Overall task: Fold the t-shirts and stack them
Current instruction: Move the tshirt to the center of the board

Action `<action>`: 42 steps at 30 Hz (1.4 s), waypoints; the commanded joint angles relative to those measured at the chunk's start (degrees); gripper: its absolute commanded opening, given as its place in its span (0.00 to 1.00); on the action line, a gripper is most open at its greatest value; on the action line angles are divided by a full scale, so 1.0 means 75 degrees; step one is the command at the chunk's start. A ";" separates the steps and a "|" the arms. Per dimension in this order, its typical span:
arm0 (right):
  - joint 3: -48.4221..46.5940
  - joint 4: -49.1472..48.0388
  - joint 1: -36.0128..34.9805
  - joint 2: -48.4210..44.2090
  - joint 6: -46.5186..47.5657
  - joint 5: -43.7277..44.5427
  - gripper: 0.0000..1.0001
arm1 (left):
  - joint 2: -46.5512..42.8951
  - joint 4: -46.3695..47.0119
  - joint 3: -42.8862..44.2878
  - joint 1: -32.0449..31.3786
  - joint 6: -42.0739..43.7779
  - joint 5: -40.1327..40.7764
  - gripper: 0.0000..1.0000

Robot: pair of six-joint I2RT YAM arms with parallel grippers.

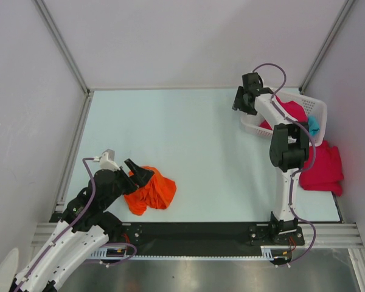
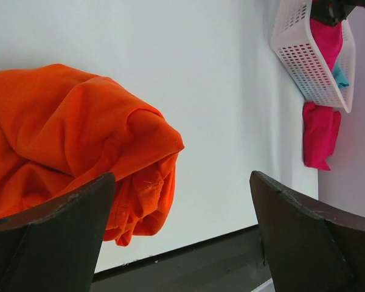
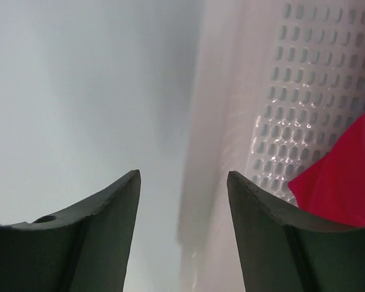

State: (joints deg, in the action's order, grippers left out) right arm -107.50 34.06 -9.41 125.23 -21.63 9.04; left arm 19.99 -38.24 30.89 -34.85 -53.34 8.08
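A crumpled bright orange t-shirt lies on the table at the near left. My left gripper hovers over its far-left edge, wide open and holding nothing. A magenta-red t-shirt and a teal t-shirt lie in the white mesh basket. A second magenta-red t-shirt lies on the table beside the basket. My right gripper is at the basket's left end, jaws apart with nothing between them.
The basket stands in the far right corner against the enclosure wall. A black rail runs along the table's near edge, and metal frame posts stand at the back corners.
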 commanded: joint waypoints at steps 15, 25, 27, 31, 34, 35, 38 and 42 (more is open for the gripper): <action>0.1242 -0.0499 -0.2295 -0.2119 0.0341 0.0811 0.59 | -0.0309 0.0106 -0.0053 -0.0017 0.0151 -0.0327 0.97; 0.2638 -0.0979 -0.2472 -0.2002 0.0117 0.0986 0.56 | -0.0591 -0.0011 -0.0123 -0.0017 0.0151 -0.0327 0.97; 0.2569 -0.0968 -0.2414 -0.1780 0.0188 0.1138 0.56 | -0.0591 -0.0011 -0.0111 -0.0017 0.0151 -0.0327 0.97; 0.1996 -0.0734 -0.2191 -0.1229 0.0375 0.1349 0.55 | -0.0579 -0.0046 -0.0077 -0.0017 0.0186 -0.0280 0.97; 0.1515 -0.0466 -0.1875 -0.0714 0.0434 0.1315 0.55 | -0.0591 -0.0163 0.0005 -0.0017 0.0221 -0.0186 0.97; 0.1165 -0.0394 -0.1770 -0.0550 0.0446 0.1303 0.55 | -0.0614 -0.0198 0.0064 -0.0017 0.0233 -0.0151 0.97; 0.0544 -0.0101 -0.1430 -0.0058 0.0423 0.1279 0.54 | -0.0626 -0.0397 0.0205 -0.0017 0.0280 -0.0046 0.97; 0.0061 0.0122 -0.1020 0.0388 0.0248 0.1571 0.53 | -0.0649 -0.0608 0.0439 -0.0017 0.0362 0.0095 0.98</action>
State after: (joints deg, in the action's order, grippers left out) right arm -101.95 32.38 -19.68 126.19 -19.40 17.43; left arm 15.68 -41.45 30.48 -34.85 -52.40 7.35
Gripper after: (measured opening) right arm 0.536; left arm 0.974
